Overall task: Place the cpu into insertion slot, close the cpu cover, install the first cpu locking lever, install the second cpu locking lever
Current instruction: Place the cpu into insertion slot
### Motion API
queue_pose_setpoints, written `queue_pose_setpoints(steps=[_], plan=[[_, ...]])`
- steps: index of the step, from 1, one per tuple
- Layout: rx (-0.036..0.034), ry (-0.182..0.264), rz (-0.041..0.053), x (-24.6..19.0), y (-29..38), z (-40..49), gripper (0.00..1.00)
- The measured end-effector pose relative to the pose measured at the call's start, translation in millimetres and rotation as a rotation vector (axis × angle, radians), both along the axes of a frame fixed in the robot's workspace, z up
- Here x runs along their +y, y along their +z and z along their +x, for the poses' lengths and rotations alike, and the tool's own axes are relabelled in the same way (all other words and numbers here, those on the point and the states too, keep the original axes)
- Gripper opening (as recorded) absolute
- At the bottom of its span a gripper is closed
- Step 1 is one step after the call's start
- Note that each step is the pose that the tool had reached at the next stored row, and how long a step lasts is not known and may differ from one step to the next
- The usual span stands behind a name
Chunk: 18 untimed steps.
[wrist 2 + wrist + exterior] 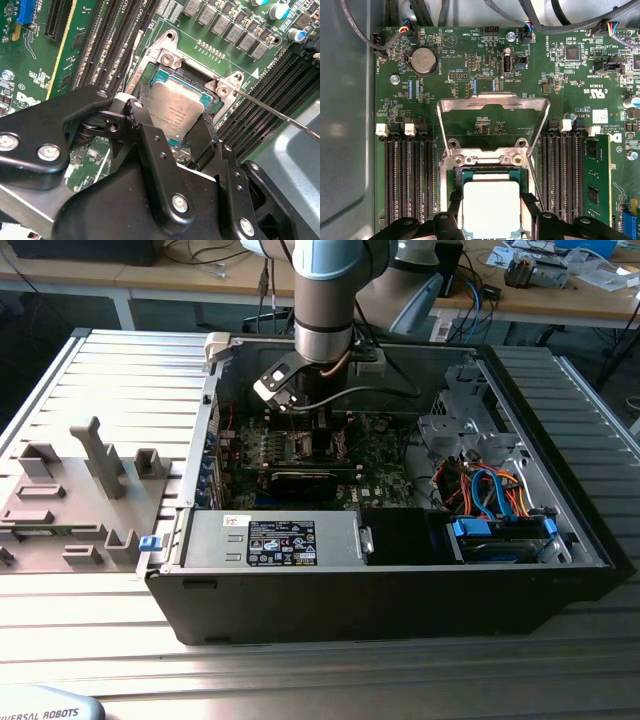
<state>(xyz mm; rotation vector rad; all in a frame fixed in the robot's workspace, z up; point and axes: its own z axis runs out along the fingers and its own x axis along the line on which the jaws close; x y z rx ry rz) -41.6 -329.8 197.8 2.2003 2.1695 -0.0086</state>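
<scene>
**Silver-grey cpu pinched at its socket**

Going across the exterior view from its left, a grey fixture tray lies on the slatted metal table. Next comes the open black computer case, where the arm reaches straight down to the green motherboard. Blue and orange cables bunch at the exterior view's right.

In both wrist views the gripper has its black fingers pressed against two opposite edges of the cpu, pinching it. The chip lies over the insertion slot, inside the silver rim. Whether it is fully seated I cannot tell.

In the first wrist view the cpu cover stands swung open beyond the socket, bare board showing through its window. Banks of memory slots flank the socket on both sides. In the second wrist view a thin wire locking lever runs out from a corner of the socket bracket and looks unlatched.

The chip is probably light, rigid and flat, with a smooth lid that would slip under a loose hold. Its underside and the socket contacts are likely fragile. The side edges are the place to hold it, kept level and never forced down.
</scene>
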Motion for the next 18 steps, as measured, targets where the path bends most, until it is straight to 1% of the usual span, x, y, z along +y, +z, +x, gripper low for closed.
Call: queue_pose_setpoints(steps=[7,13,18], plan=[[0.0,0.0,0.0003,0.0,-0.1,0.1,0.54],[-0.0002,0.0,0.0005,0.1,2.4,0.2,0.54],[0.0,0.0,0.0002,0.0,2.5,0.1,0.54]])
